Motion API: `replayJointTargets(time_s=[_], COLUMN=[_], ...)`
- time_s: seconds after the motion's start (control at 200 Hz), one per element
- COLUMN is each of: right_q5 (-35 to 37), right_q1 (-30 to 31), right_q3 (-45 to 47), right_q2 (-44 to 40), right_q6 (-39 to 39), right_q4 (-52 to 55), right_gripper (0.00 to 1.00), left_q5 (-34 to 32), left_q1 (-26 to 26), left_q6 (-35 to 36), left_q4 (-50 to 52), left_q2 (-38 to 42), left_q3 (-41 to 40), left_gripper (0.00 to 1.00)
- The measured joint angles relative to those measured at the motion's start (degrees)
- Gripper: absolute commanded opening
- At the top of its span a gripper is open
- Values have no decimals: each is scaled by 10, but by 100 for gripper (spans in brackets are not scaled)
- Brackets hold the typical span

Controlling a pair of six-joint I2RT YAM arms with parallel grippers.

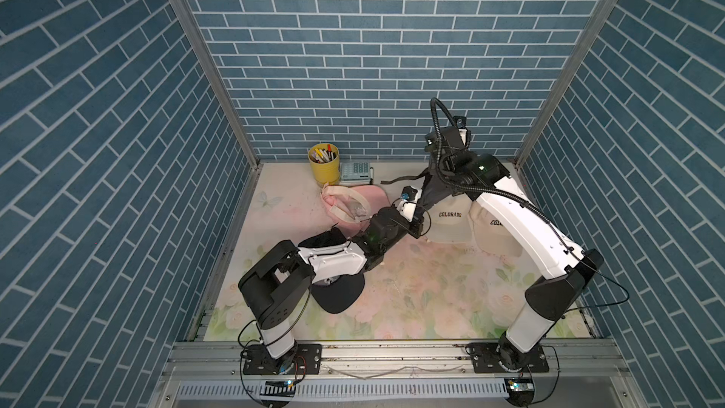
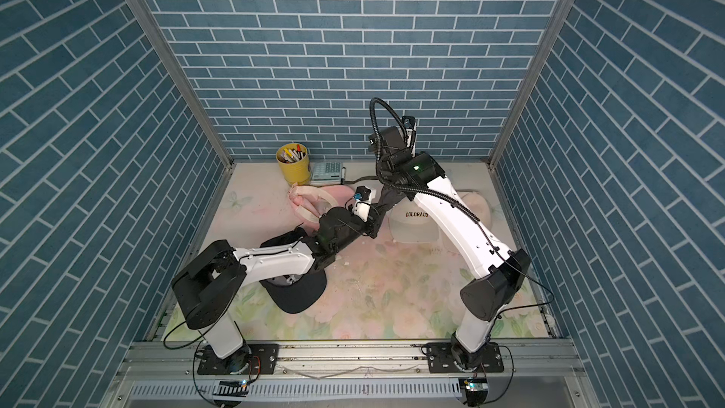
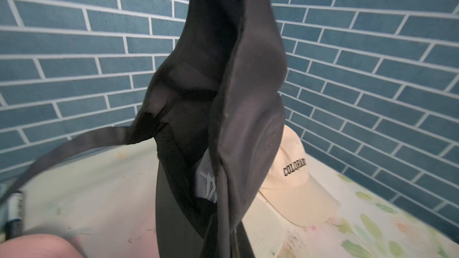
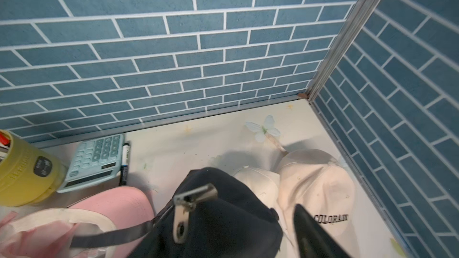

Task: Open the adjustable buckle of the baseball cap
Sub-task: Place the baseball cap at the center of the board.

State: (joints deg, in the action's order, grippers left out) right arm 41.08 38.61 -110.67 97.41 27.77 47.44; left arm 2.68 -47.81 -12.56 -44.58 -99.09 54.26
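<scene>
Grips the dark cap (image 1: 429, 196) with the left pincer (image 1: 418, 223) clamped shut, holding it clear of the counter (image 1: 412, 288) near the back wall. Leaves the right pincer (image 1: 438, 169) spread wide, its one visible finger (image 4: 313, 232) off the cloth. Looks nearly done: buckle (image 4: 192, 198) flap apparently lifted, strap (image 4: 111, 235) slack. Left, probably: setting the cap down.

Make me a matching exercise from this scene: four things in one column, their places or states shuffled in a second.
Things:
1. yellow cup
2. calculator
3. dark cap
4. pink cap

States:
A. raised in the air, strap hanging loose
B. lying flat beside a marker
C. upside down, inside facing up
D. upright, holding pens

Pairs: 1-D, 2-B, 3-A, 4-C
</scene>
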Motion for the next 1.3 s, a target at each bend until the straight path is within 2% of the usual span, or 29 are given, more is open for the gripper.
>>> replayJointTargets(time_s=[0.02,0.095,0.12,0.345,0.525,0.74,0.78,0.84,0.91,0.98,1.125,1.3], right_q5=[-8,-37,-43,-75,-91,-111,-114,-118,-123,-127,-135,-146], right_q1=[-4,-22,-26,-43,-43,-44,-44,-44,-44,-44,-44,-44], right_q3=[5,17,18,42,108,163,169,177,182,185,192,202], right_q2=[-3,-13,-16,-55,-97,-118,-120,-123,-126,-128,-131,-131], right_q6=[-9,-40,-48,-116,-137,-139,-139,-139,-139,-139,-139,-142], right_q4=[-5,-28,-34,-92,-128,-141,-141,-142,-143,-146,-153,-158], right_gripper=[93,96,99,99,99,99,99,99,99,99,99,99], left_q5=[17,76,94,231,281,298,299,299,295,280,235,172], left_q1=[8,42,52,107,135,166,169,171,171,170,170,167], left_q6=[-12,-62,-76,-203,-307,-427,-437,-440,-433,-417,-378,-330], left_q4=[-6,-29,-34,-115,-189,-286,-287,-276,-240,-187,-61,67], left_q2=[1,-3,-6,-64,-125,-196,-199,-198,-195,-184,-154,-124], left_q3=[-8,-32,-36,-34,-35,-36,-36,-32,-19,-13,-3,18], left_gripper=[0,0,0,0,0,0,8,14,38,51,66,68])
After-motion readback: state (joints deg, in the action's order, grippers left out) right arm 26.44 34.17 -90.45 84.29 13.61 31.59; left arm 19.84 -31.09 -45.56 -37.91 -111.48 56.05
